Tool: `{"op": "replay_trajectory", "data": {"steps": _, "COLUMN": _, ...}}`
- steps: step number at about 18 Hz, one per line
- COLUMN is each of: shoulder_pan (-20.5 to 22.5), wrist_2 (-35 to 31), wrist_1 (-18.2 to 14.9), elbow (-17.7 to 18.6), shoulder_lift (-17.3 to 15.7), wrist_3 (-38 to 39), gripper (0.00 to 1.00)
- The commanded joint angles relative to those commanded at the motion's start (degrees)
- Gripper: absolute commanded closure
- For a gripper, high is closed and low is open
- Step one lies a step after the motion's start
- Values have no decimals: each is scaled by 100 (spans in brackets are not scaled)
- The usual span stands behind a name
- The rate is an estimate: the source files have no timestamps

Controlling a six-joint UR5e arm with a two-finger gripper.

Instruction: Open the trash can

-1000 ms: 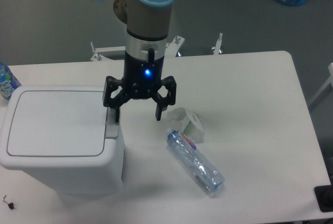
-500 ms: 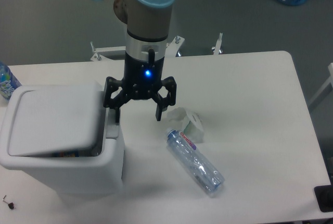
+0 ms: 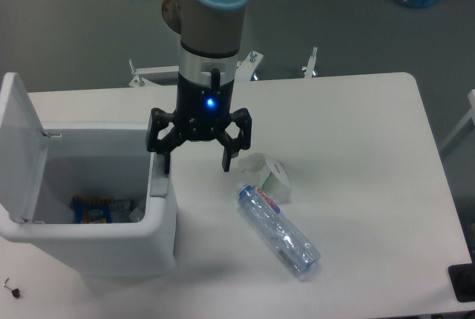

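The white trash can (image 3: pixel 111 241) stands at the table's left front. Its lid (image 3: pixel 21 148) is swung up on the left side and stands nearly upright, so the inside shows, with some colourful wrappers (image 3: pixel 93 209) at the bottom. My gripper (image 3: pixel 197 163) hangs open just right of the bin's top. Its left fingertip (image 3: pixel 165 165) rests on the grey button strip (image 3: pixel 158 183) on the bin's right rim, and its right fingertip hangs free over the table. Nothing is held between the fingers.
A clear plastic bottle (image 3: pixel 279 231) lies on the table right of the bin. A crumpled white cup (image 3: pixel 269 176) lies just behind it. A black object (image 3: pixel 462 282) pokes in at the table's front right corner.
The lid has swung from flat and shut, through half raised, to fully up on the left. The gripper has stayed in place on the button strip.
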State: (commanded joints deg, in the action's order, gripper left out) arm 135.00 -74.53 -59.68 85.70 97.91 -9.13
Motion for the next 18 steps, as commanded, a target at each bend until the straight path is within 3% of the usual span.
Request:
{"op": "replay_trajectory", "data": {"steps": 4, "shoulder_pan": 228, "wrist_2": -614, "wrist_1": -35, "elbow": -150, "shoulder_lift": -9, "wrist_3": -790, "gripper": 0}}
{"op": "replay_trajectory", "data": {"steps": 8, "shoulder_pan": 684, "wrist_2": -791, "wrist_1": -96, "elbow": -142, "shoulder_lift": -263, "wrist_3": -2080, "gripper": 0}}
{"op": "replay_trajectory", "data": {"steps": 14, "shoulder_pan": 1651, "wrist_2": -1134, "wrist_1": -667, "elbow": -2, "shoulder_lift": -492, "wrist_3": -4173, "gripper": 0}}
{"op": "replay_trajectory", "data": {"steps": 18, "shoulder_pan": 2073, "wrist_2": -1266, "wrist_1": -720, "elbow": 51, "shoulder_lift": -466, "wrist_3": -5185, "gripper": 0}}
